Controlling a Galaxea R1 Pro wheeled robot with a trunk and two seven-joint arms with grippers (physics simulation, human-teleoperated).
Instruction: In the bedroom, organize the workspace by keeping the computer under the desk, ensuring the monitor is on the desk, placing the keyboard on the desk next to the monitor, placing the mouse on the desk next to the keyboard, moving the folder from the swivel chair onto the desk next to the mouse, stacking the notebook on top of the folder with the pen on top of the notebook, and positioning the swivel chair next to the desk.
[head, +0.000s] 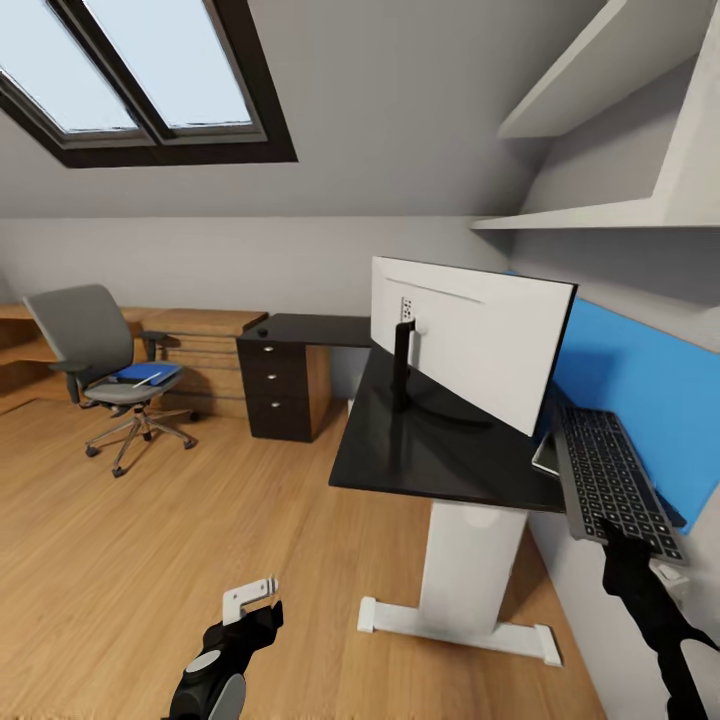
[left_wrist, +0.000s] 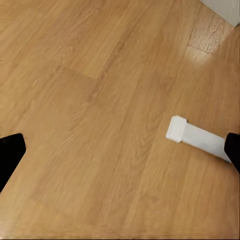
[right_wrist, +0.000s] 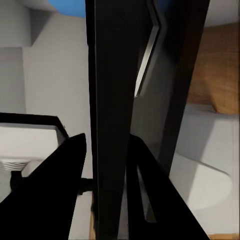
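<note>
An attic bedroom with a wooden floor (head: 150, 560) and a skylight (head: 130, 70) in the sloping ceiling. At the right stands the bench (head: 430, 450), its glossy black top on a white pedestal leg (head: 470, 570), with a bright blue back panel (head: 630, 390) along the wall. The monitor (head: 480, 335) sits on the bench on its black stand, its white back facing the camera.

The right gripper (head: 612, 530) holds the keyboard (head: 610, 470), a slim grey board with dark keys. The keyboard is tilted and raised beside the bench's right edge, between the monitor and the blue panel. In the right wrist view the two dark fingers (right_wrist: 55, 190) sit either side of the keyboard's edge, jaws closed on it.

The left gripper (head: 250, 600) hangs low over the floor, holding nothing. In the left wrist view its jaws stand wide apart, with bare floor and the white foot of the bench (left_wrist: 197, 139) between them.

Well apart, at the far left, the swivel chair (head: 105, 370) stands on the floor beside low wooden shelving (head: 205, 345). The blue folder (head: 148, 374) lies on its seat, with the thin white pen (head: 146, 379) on top.
</note>
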